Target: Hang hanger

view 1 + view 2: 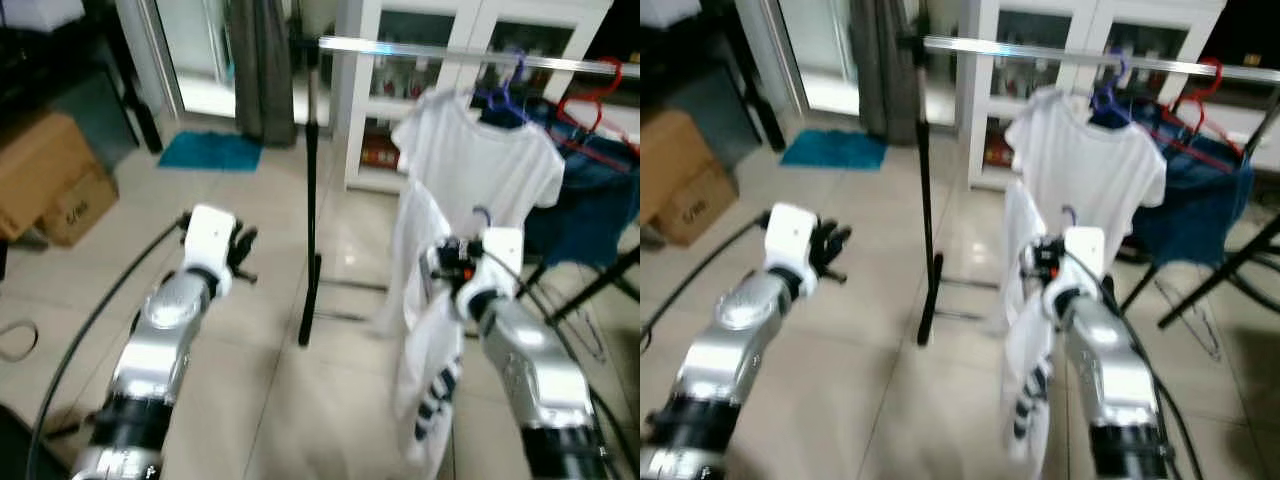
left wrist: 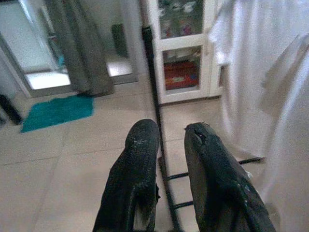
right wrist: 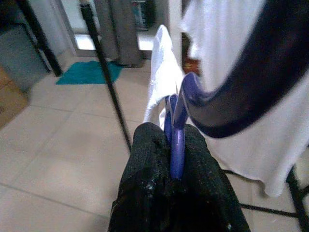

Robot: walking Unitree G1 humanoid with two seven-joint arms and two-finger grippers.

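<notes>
My right gripper (image 1: 447, 262) is shut on the neck of a blue hanger (image 3: 176, 145), whose hook (image 1: 482, 215) curves up above the fingers. A white garment (image 1: 428, 350) with dark lettering hangs from that hanger down toward the floor. The silver clothes rail (image 1: 440, 52) runs across above and beyond it. The rail carries a white T-shirt (image 1: 485, 160) on another blue hanger and a bare red hanger (image 1: 590, 100). My left gripper (image 1: 240, 255) is raised at the left, short of the rack's black upright (image 1: 310, 200). Its fingers (image 2: 142, 145) stand slightly apart, holding nothing.
Cardboard boxes (image 1: 50, 180) sit at the far left, and a teal mat (image 1: 212, 151) lies by a grey curtain (image 1: 262, 70). A white glass-door cabinet (image 1: 440, 110) stands behind the rail. A dark blue garment (image 1: 590, 215) and black folding legs (image 1: 590, 285) crowd the right.
</notes>
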